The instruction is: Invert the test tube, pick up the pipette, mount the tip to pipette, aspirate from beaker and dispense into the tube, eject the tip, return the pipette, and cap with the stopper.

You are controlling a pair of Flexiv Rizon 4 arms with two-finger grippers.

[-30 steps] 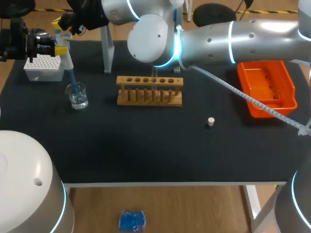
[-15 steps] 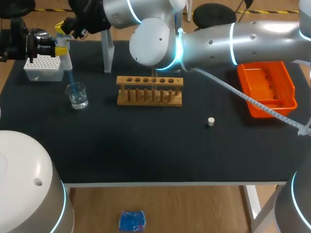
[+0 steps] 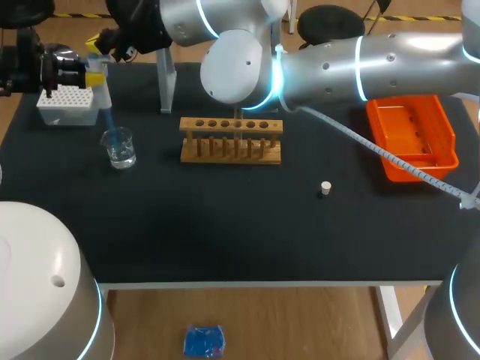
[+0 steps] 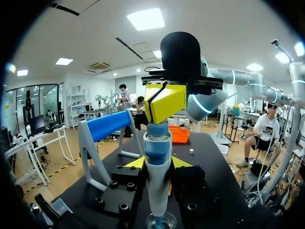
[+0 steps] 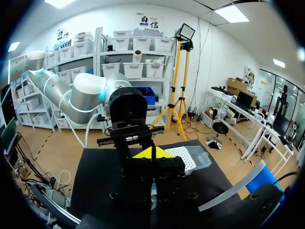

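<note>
Left gripper [image 3: 91, 76] was seen clenched on the pipette [image 3: 101, 90], which was held upright at the far left of the black table [image 3: 225, 225], its white body gripped from two sides between the yellow tips. In the left wrist view the pipette's blue collar was shown just above those tips. The right arm was stretched across from the right side of the table to the far left corner, and the right gripper [image 3: 97, 39] was set directly over the pipette's top. Its two yellow fingers were pressed together with nothing between them, and in the left wrist view they were met by the blue upper end of the pipette.

A blue tip [image 3: 110, 122] was mounted on the pipette's lower end and pointed down into the mouth of the glass beaker [image 3: 118, 147], in which clear liquid was held. Whether the tip's end was in the liquid could not be told.

Just behind the beaker, under the left gripper, the white tip box [image 3: 67, 105] was placed. The wooden test tube rack [image 3: 231, 140] was set near the middle of the table, well apart from the beaker. The small white stopper [image 3: 325, 187] was left standing alone to the rack's right and nearer the front, and the orange tray [image 3: 412, 139] lay at the right edge
</note>
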